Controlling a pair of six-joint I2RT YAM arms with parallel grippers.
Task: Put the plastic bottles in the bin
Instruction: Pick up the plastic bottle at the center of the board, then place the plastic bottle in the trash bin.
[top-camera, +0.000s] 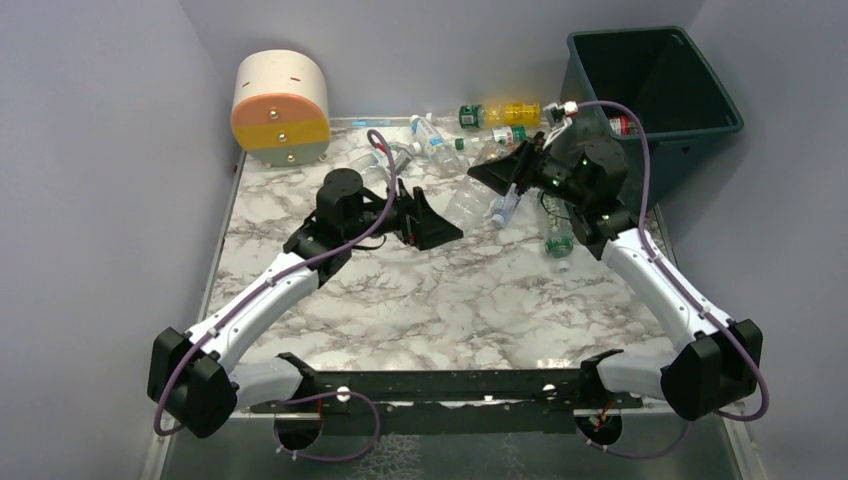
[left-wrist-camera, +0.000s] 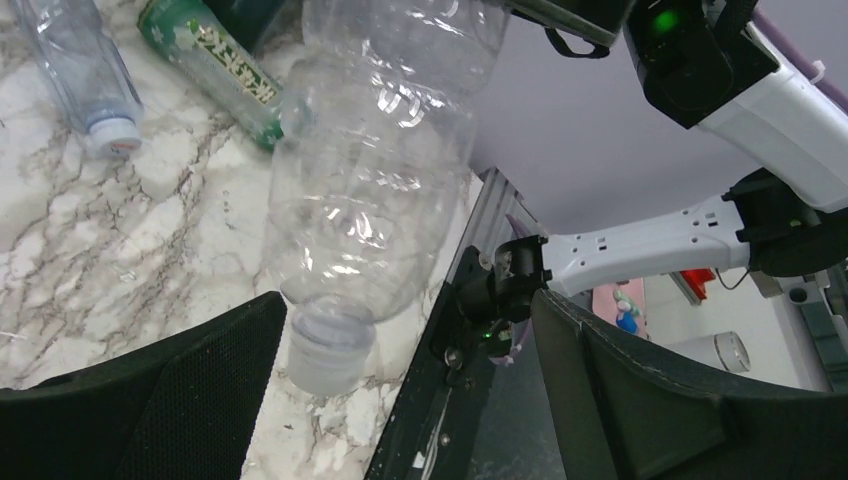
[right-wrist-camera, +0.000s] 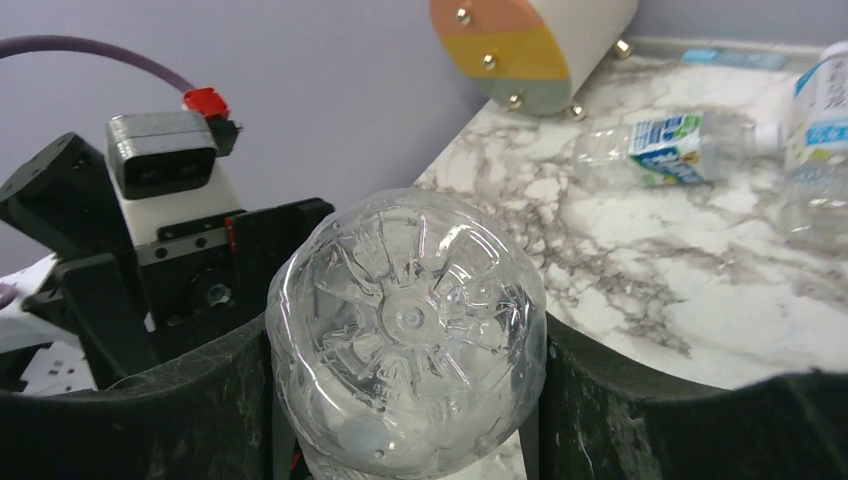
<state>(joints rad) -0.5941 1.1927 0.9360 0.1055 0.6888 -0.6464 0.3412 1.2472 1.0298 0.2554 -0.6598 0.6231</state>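
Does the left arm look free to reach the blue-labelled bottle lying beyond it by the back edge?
Probably yes: the left end effector is open, gripping nothing, and mostly bare marble table lies between it and that blue-labelled bottle.

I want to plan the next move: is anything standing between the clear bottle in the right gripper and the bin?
Nothing visible does. Between the clear bottle and the bin lie only other bottles, flat on the table; the bin's own rim must be cleared.
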